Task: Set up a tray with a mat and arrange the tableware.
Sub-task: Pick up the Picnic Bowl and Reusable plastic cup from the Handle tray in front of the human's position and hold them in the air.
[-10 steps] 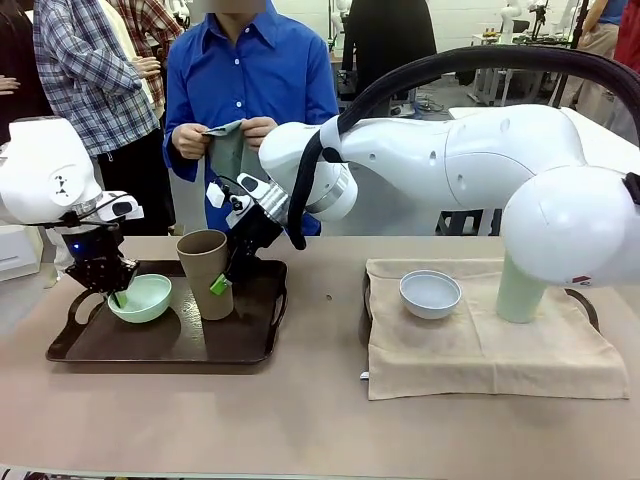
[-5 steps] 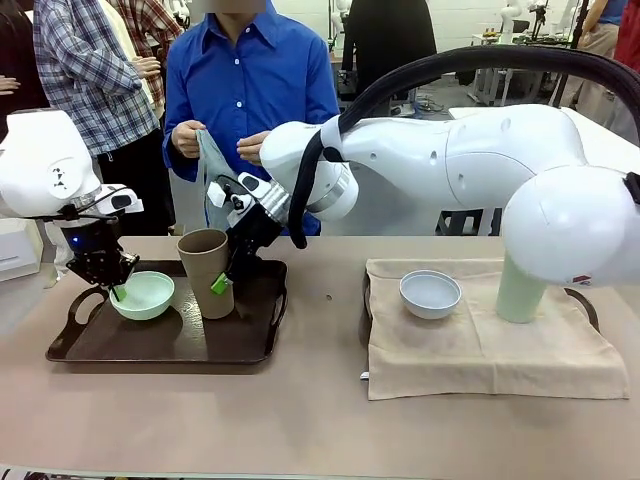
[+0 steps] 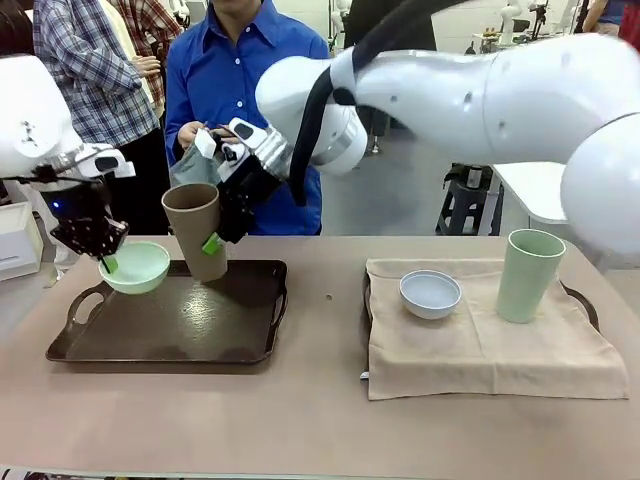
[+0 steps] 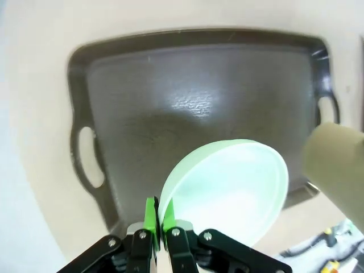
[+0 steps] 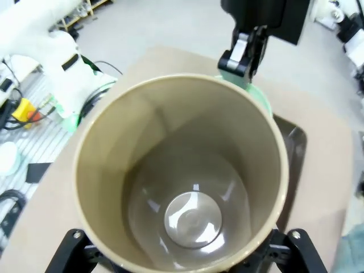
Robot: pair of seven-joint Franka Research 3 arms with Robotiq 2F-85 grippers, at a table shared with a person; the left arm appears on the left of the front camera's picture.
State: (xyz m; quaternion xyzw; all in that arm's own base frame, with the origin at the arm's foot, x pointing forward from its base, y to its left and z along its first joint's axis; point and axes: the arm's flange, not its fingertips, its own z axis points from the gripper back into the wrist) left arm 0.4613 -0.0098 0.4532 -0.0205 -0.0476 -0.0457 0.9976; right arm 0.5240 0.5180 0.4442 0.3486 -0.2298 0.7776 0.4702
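Mint green bowl (image 3: pixel 135 267), pinched by the left gripper (image 3: pixel 105 262), and tan-brown cup (image 3: pixel 195 228), held by the right gripper (image 3: pixel 212 243), just rose off the tray (image 3: pixel 230 340), likely making room for a mat.

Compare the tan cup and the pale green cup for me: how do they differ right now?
The tan cup is gripped by the right gripper and raised over the dark tray. The pale green cup stands free on the beige mat. The tan cup leans, while the pale green cup is upright. One is tan-brown, the other pale green. Both are tall, handleless and matte.
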